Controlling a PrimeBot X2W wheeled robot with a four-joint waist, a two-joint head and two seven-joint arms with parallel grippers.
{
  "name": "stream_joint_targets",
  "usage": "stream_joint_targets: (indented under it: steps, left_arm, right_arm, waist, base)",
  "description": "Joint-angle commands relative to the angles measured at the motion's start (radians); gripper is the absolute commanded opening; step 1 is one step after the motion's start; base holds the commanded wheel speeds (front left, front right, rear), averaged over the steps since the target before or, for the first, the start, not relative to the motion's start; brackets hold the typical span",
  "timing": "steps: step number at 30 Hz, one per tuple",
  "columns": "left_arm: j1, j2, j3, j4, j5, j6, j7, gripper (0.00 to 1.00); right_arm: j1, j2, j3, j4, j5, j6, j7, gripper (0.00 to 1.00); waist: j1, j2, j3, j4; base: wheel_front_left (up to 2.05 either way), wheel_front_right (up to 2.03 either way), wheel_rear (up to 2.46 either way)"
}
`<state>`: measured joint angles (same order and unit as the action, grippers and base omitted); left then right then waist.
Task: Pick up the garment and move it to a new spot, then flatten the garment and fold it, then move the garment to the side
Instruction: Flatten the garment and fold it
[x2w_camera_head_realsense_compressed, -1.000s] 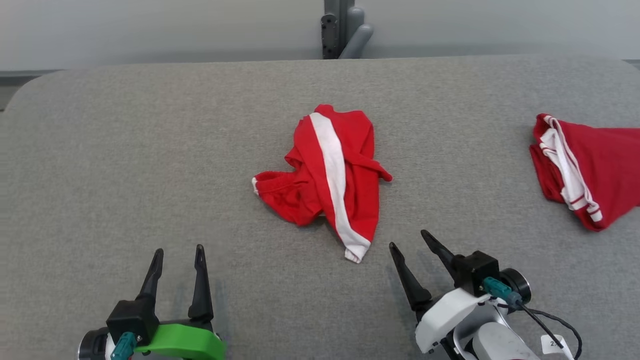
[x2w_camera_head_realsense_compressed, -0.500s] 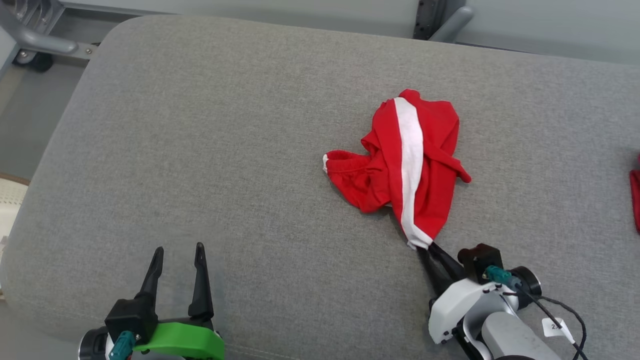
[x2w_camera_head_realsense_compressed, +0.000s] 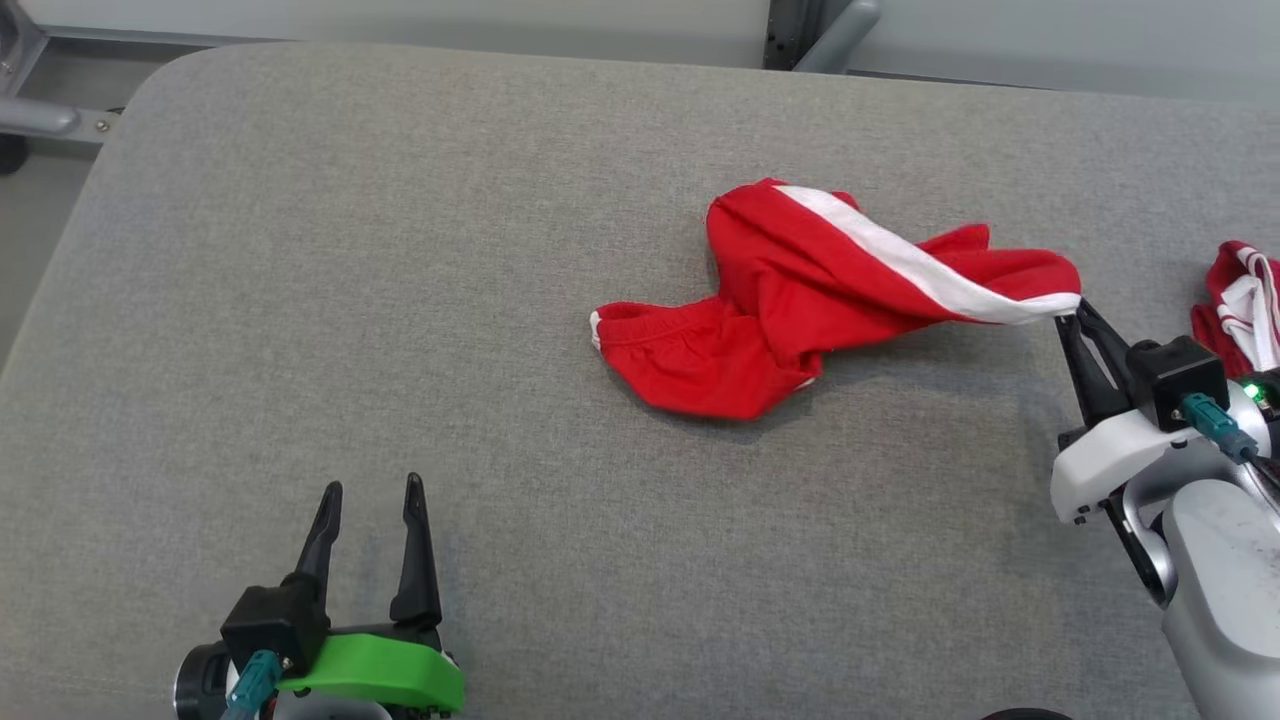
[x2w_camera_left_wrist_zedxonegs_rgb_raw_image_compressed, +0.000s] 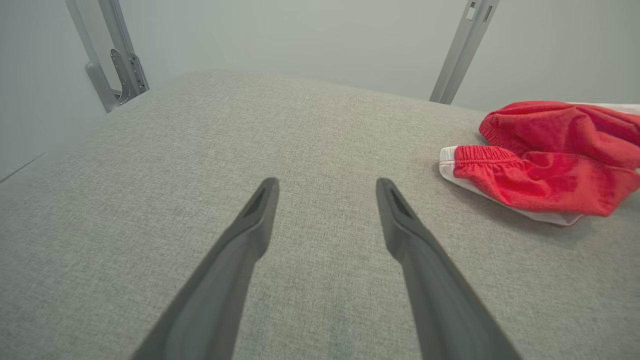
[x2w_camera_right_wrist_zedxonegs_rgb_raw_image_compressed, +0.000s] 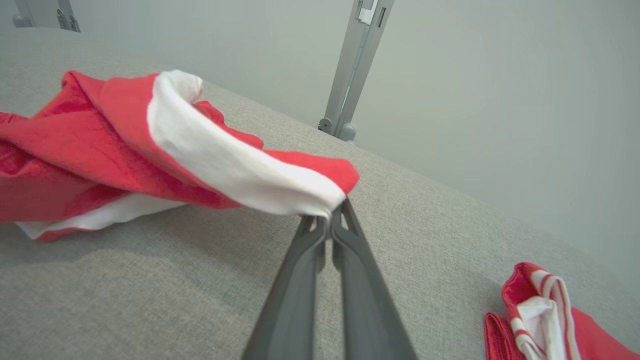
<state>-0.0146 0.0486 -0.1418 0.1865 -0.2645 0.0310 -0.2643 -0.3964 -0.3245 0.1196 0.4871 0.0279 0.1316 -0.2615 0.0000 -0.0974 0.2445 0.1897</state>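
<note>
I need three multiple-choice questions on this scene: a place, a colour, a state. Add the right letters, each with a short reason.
1. Where is the left hand? A) over bare table, apart from the garment B) on the garment C) in a box
2. The garment's stripe is: A) blue B) white C) black
3. The right hand is: A) open B) shut on the stripe's end C) shut on nothing
1 A: grey table shows between its fingers. 2 B: the band is white. 3 B: its fingers meet on the raised end.
</note>
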Motion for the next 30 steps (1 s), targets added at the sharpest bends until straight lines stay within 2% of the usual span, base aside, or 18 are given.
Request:
stream_joint_targets:
  steps: [1, 3, 4, 5, 10, 18, 26, 30]
  left_arm:
    - [-0.006, 0.004, -0.002, 0.002, -0.010, 0.006, 0.001, 1.00]
    - [-0.003, 0.004, -0.006, 0.007, -0.011, 0.007, 0.001, 1.00]
    - [-0.001, 0.004, -0.008, 0.011, -0.013, 0.006, 0.001, 1.00]
    - [0.001, 0.004, -0.009, 0.016, -0.014, 0.005, 0.001, 1.00]
    - [0.011, 0.004, -0.001, 0.026, 0.000, -0.003, 0.001, 1.00]
    - [-0.022, 0.004, 0.024, 0.020, 0.019, -0.018, 0.001, 1.00]
    - [-0.172, 0.004, 0.024, 0.037, 0.059, -0.056, 0.001, 1.00]
    - [-0.293, 0.004, 0.028, 0.106, 0.080, -0.086, 0.001, 1.00]
  right_arm:
    - [0.008, 0.005, -0.001, -0.003, -0.010, -0.002, -0.002, 0.00]
    - [0.032, 0.009, -0.008, 0.013, -0.016, -0.002, -0.002, 0.00]
    - [0.050, 0.017, -0.010, 0.041, -0.021, -0.002, -0.002, 0.40]
    - [0.057, 0.028, -0.008, 0.062, -0.023, -0.002, -0.002, 1.00]
    - [0.103, 0.093, -0.048, 0.082, 0.002, -0.002, -0.002, 1.00]
    - [0.164, 0.178, -0.062, -0.053, 0.028, -0.002, -0.002, 1.00]
    - [0.155, 0.206, -0.014, -0.139, 0.058, -0.002, -0.002, 1.00]
    - [0.136, 0.213, 0.007, -0.164, 0.067, -0.002, -0.002, 1.00]
  waist:
    - [0.0000, -0.0001, -0.009, -0.020]
    - [0.0000, -0.0001, -0.014, -0.030]
    - [0.0000, -0.0001, -0.017, -0.034]
    - [0.0000, -0.0001, -0.020, -0.037]
    - [0.0000, -0.0001, -0.035, -0.067]
    - [0.0000, -0.0001, -0.039, -0.157]
    - [0.0000, -0.0001, 0.019, -0.264]
    - [0.0000, -0.0001, 0.066, -0.323]
  base:
    - [0.00, 0.00, 0.00]
    - [0.00, 0.00, 0.00]
    - [0.00, 0.00, 0.00]
    - [0.00, 0.00, 0.00]
    - [0.00, 0.00, 0.00]
    - [0.00, 0.00, 0.00]
    - [0.00, 0.00, 0.00]
    - [0.00, 0.00, 0.00]
